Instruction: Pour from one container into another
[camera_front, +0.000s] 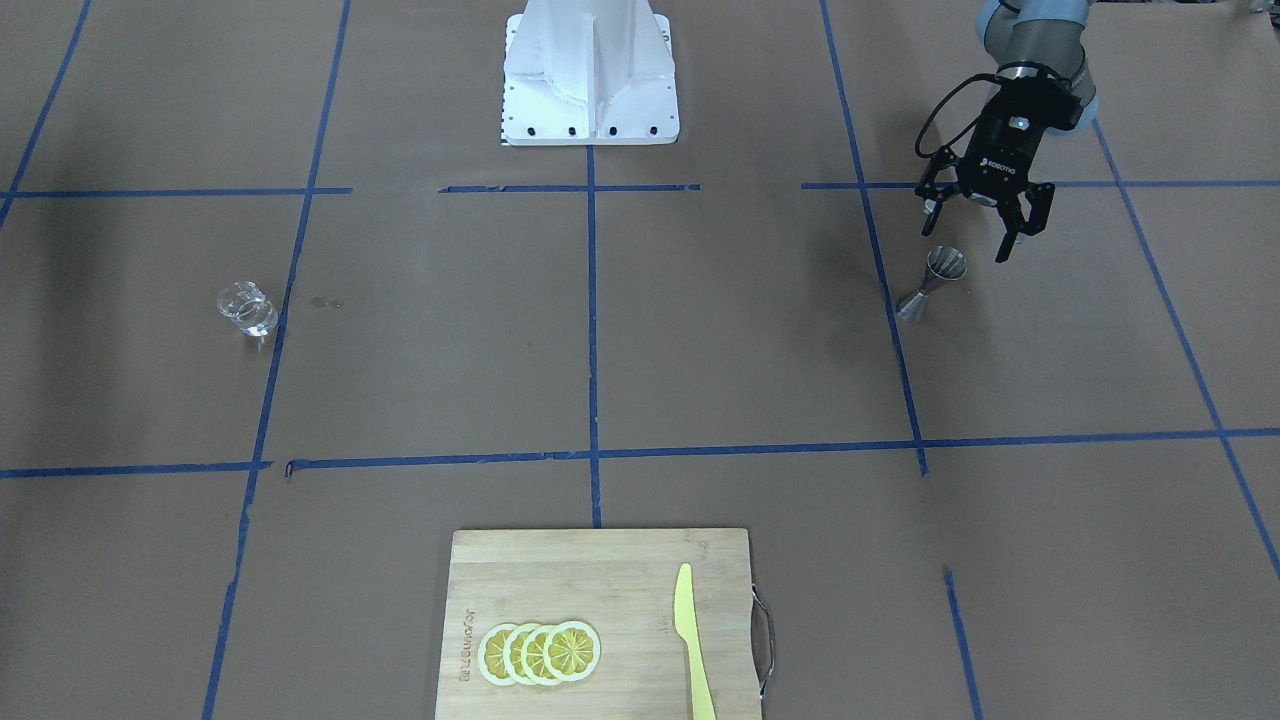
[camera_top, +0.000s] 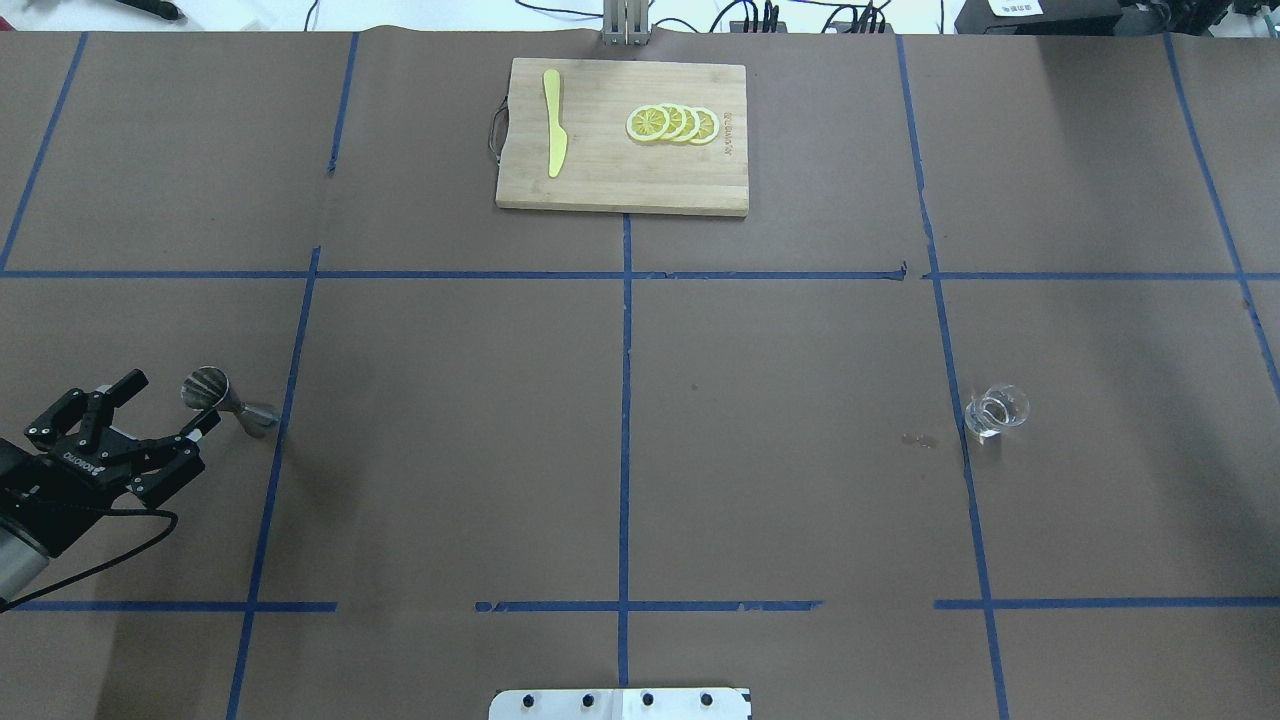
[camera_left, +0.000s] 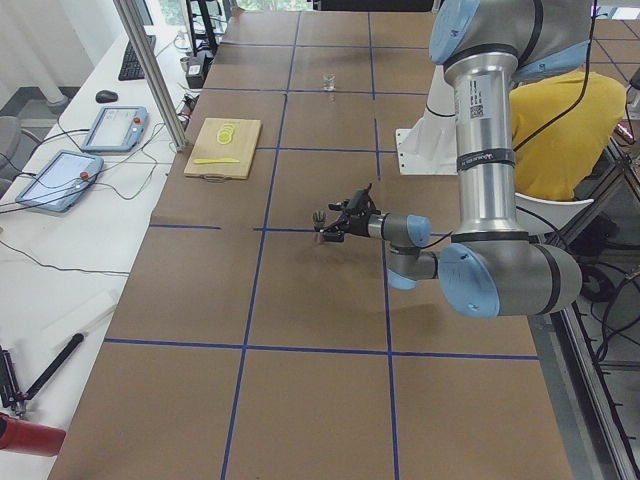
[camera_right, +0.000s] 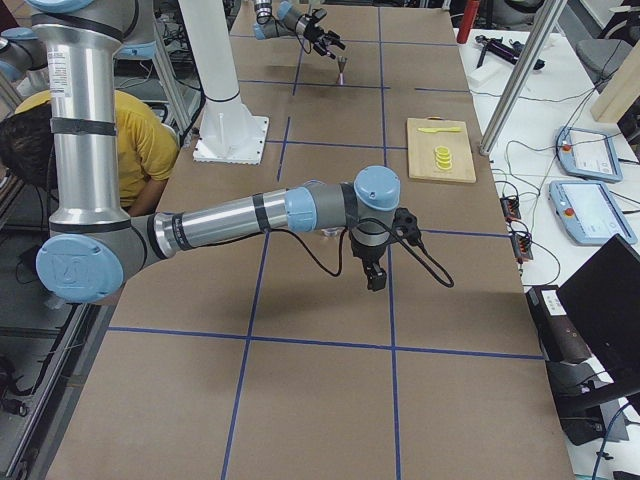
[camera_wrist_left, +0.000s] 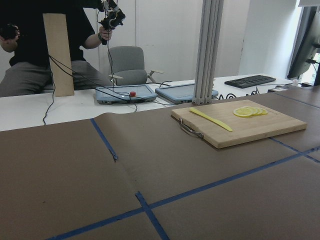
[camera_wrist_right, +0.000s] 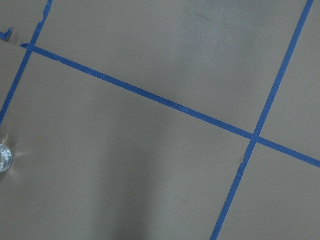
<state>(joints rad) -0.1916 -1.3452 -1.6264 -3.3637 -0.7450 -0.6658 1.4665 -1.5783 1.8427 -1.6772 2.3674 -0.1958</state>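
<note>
Brown paper marked off with blue tape covers the tabletop, and the task's pieces sit far apart on it. A steel jigger stands upright on the robot's left side. A small clear glass stands well apart from it, on the right side.

The left pincer hovers just beside the jigger, fingers spread wide and empty. One finger is close to the upper cup but, as far as the overhead view shows, not touching it. The right pincer hangs over bare paper. It shows only in a side view, spread wide.

The step in hand looks like taking hold of the jigger. It would go best with the fingers straddling the narrow waist, square and level, since a knock on the upper cup could tip so slim a thing. Whether the jigger holds liquid is not visible, so it should be carried upright.

A cutting board with lemon slices and a yellow knife lies at the far edge.
</note>
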